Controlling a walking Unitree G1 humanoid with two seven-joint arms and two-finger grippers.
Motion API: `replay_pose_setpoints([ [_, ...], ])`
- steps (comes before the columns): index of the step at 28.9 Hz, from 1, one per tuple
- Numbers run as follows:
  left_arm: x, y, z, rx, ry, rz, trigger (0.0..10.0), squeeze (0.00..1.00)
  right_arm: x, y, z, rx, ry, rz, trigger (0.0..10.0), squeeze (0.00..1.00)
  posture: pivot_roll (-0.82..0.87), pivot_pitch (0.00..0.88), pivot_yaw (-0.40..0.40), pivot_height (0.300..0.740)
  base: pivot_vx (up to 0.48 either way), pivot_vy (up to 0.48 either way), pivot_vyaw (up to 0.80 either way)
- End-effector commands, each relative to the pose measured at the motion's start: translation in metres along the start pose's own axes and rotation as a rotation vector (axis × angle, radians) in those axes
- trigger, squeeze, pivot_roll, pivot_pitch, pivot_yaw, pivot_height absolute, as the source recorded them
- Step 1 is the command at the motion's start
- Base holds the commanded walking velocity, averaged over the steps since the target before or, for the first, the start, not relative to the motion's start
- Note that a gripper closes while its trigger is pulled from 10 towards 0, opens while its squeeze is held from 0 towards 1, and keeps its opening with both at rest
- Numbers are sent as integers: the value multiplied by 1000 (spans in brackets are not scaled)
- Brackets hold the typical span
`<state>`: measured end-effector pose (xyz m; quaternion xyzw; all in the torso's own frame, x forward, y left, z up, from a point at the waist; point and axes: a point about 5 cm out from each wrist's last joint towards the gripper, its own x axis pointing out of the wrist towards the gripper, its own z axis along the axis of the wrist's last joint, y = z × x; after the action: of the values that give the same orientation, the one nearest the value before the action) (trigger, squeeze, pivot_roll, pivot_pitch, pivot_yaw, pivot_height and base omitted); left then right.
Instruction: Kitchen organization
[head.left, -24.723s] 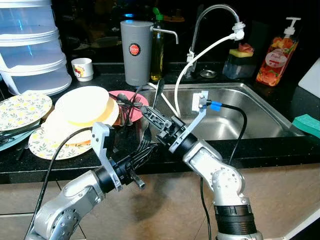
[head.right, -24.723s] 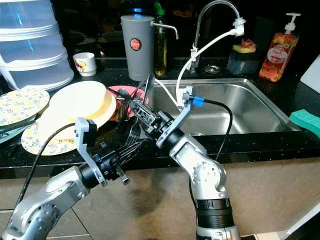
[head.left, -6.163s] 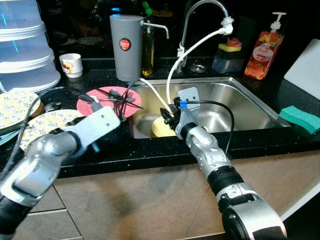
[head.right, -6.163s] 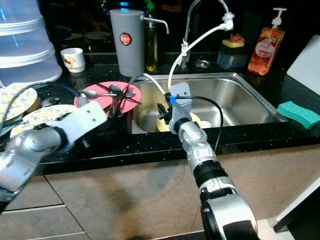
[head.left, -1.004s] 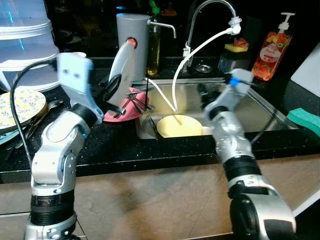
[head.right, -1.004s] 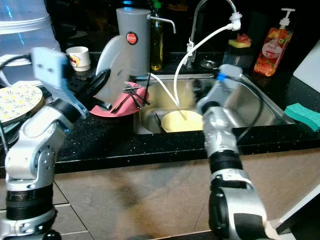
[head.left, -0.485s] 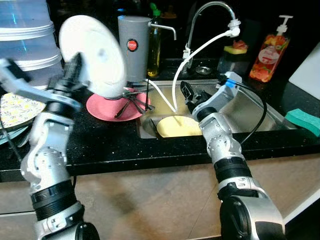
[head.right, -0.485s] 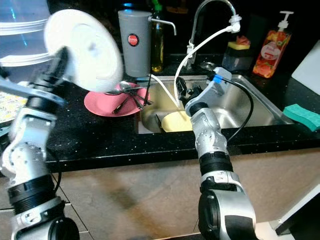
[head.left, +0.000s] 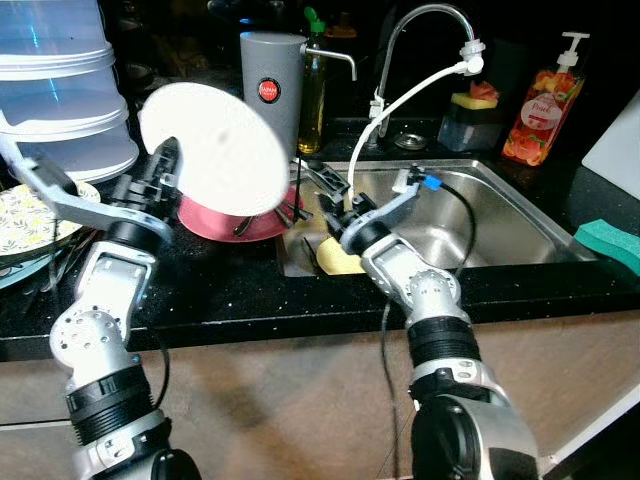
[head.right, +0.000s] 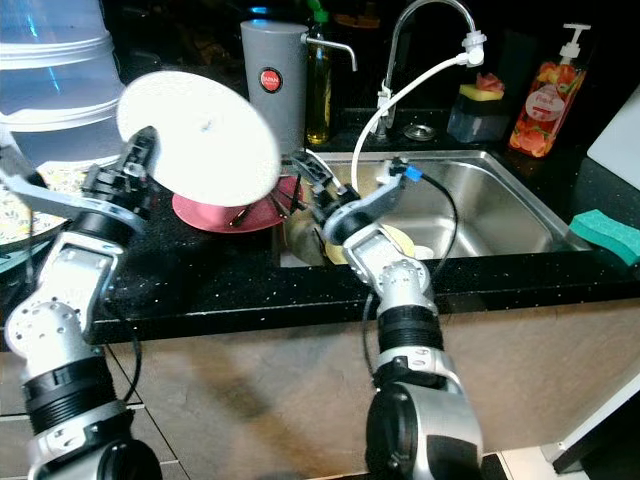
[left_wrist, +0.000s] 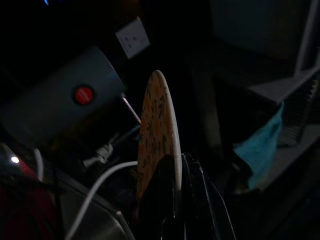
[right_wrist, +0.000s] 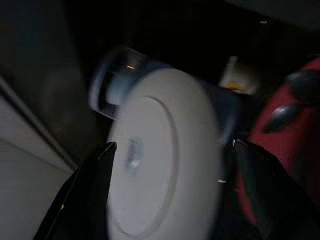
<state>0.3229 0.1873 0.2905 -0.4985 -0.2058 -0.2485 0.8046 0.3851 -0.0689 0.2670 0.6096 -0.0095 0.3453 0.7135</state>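
My left gripper (head.left: 160, 178) is clamped on the rim of a white plate (head.left: 212, 148), holding it tilted in the air at upper left of the head view, above the pink plate (head.left: 215, 222) loaded with cutlery. My right gripper (head.left: 322, 185) reaches toward that plate from the sink's (head.left: 500, 215) left edge, fingers parted and empty. I judge the job partly done: a yellow plate (head.left: 340, 260) already lies in the sink, while this plate is mid-transfer and patterned plates (head.left: 30, 215) at far left remain on the counter (head.left: 230, 290).
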Motion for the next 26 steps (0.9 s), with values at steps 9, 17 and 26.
replay_pose_setpoints([
  [9,-2,-3,-11,-119,48,-32,0,0,-6,17,-1,56,81,120,10000,0,87,32,-22,740,0,0,0],
  [17,-1,-13,-3,-178,6,-112,0,0,-9,7,-2,-90,91,22,10000,0,83,18,-21,740,0,0,0],
  [26,-4,-18,-1,-200,3,-145,0,0,-11,-2,3,-241,37,-65,10000,0,82,13,-20,740,0,0,0],
])
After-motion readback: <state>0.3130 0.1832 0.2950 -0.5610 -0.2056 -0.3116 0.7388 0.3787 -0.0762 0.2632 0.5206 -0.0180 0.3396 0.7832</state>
